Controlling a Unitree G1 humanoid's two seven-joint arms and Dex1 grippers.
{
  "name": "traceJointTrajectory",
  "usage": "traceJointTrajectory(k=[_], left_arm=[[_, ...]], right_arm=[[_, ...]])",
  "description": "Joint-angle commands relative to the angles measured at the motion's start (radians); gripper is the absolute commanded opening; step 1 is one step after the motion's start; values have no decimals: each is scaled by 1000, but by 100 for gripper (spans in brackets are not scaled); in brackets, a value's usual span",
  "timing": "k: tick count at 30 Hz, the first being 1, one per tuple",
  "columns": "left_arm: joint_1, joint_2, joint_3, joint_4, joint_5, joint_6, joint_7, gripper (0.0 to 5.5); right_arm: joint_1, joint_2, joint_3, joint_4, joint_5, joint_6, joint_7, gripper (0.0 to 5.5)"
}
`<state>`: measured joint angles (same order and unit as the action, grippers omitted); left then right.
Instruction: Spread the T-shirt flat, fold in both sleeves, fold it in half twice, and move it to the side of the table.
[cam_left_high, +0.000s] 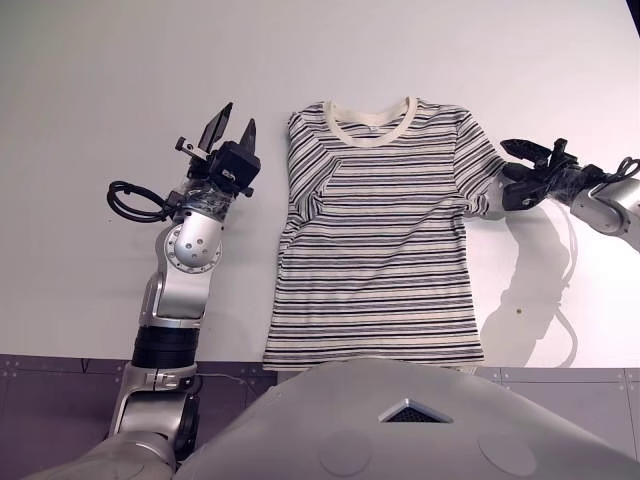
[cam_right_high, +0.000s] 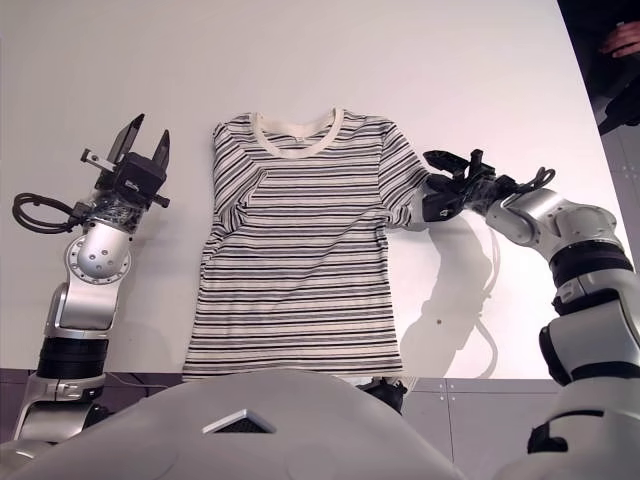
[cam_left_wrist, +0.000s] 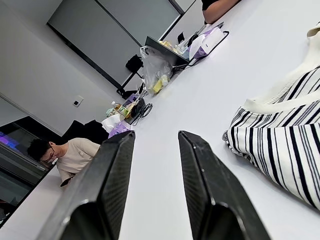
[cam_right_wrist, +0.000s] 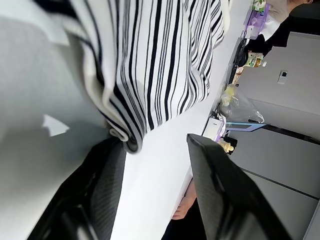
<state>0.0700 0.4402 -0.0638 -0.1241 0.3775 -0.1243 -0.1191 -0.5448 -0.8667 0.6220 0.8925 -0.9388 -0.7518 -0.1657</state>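
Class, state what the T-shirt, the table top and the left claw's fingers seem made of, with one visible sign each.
T-shirt: soft knit cloth, matte; wrinkles. Table top: perhaps white laminate, smooth, showing soft shadows. Fingers of the left claw: hard black plastic or composite; flat faces, slight sheen.

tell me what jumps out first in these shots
A striped T-shirt lies spread out in the middle of the white table, with its collar away from the robot. The right gripper sits open at the end of the shirt's right sleeve. The left gripper is open beside the shirt's left shoulder, apart from it.
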Motion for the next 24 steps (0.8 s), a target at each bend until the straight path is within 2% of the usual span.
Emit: traceJointTrajectory(k=[1,12,17,24], left_arm=[[1,-2,10,5,9,6,9,164],[-7,1,7,20,10,1,14,164],[-5,2,8,25,11,-4,18,164],[14,6,17,22,9,-4,25,164]], right_arm=[[24,11,13,10,-3,-3,33,199],[37,22,5,7,14,10,40,20],[57,18,-16,-31,36,11,15,12],[110,-17,-115,-178,151,-104,-3,12]])
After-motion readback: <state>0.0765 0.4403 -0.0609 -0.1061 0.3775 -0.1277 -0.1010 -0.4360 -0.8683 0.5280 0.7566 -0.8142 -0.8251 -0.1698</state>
